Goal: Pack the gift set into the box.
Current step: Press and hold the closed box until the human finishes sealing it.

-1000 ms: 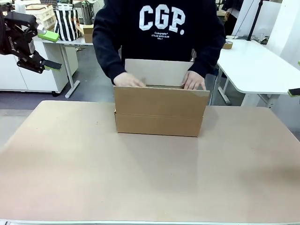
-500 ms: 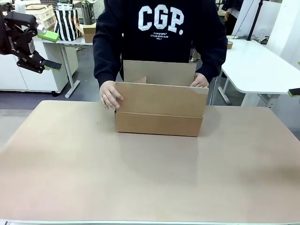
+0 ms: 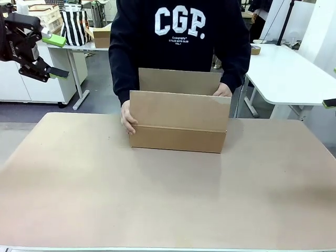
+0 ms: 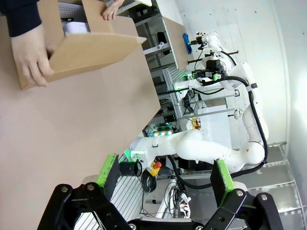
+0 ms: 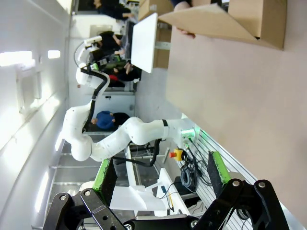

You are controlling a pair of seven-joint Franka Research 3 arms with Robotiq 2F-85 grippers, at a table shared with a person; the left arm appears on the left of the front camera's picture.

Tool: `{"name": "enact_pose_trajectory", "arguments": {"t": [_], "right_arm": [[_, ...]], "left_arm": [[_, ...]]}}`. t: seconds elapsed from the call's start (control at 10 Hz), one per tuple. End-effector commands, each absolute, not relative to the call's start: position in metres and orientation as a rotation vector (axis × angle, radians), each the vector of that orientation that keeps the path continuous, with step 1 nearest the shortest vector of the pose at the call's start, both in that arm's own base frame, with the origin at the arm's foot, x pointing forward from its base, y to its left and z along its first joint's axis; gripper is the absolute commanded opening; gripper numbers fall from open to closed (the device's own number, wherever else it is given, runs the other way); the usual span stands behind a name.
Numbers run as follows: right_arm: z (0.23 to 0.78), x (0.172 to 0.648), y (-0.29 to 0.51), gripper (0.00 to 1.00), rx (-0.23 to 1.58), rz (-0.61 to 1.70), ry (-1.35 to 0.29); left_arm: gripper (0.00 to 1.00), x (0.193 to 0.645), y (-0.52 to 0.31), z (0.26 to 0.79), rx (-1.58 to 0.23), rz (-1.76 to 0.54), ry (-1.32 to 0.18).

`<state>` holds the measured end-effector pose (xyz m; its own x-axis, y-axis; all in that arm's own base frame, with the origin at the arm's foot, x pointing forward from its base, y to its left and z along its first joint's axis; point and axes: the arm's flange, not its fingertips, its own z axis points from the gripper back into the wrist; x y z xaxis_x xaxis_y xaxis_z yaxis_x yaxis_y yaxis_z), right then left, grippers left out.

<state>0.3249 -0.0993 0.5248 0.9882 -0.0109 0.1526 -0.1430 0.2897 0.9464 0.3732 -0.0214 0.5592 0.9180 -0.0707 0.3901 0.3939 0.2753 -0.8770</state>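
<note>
The box [image 3: 178,122] stands on the far middle of the table, its near and far flaps raised. A person behind it holds its left end with one hand [image 3: 127,117] and has the other hand [image 3: 223,90] at its right rear corner. My left gripper [image 3: 56,56] hangs open high at the left, well away from the box. Its wrist view shows the open fingers [image 4: 106,170] and, beyond them, the box [image 4: 81,48] and a hand [image 4: 31,52]. One green tip of my right gripper [image 3: 329,103] shows at the right edge. Its fingers [image 5: 105,179] stand open, with the box [image 5: 240,19] far off. Part of the gift set shows inside the open box.
The brown table top [image 3: 168,199] lies bare in front of the box. Behind the person stand a white table [image 3: 283,68] with a tape roll [image 3: 255,50], a small brown carton [image 3: 101,37] and a striped bag [image 3: 73,26].
The person's hands left the top flaps: one went down to the box's left end, the other to its right rear. The near flap now stands upright. Both grippers stayed still.
</note>
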Motion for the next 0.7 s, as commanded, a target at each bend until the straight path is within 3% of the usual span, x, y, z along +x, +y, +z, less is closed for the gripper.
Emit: {"name": "enact_pose_trajectory", "arguments": {"t": [0.0,0.6], "right_arm": [[0.5301,0.3248,-0.0983,1.00,1.296,0.078,-0.140],[0.5301,0.3248,-0.0983,1.00,1.296,0.078,-0.140]], "left_arm": [[1.00,0.3724,-0.0207,0.5595,-1.260,-0.315,-0.290],[1.00,0.3724,-0.0207,0.5595,-1.260,-0.315,-0.290]]}}
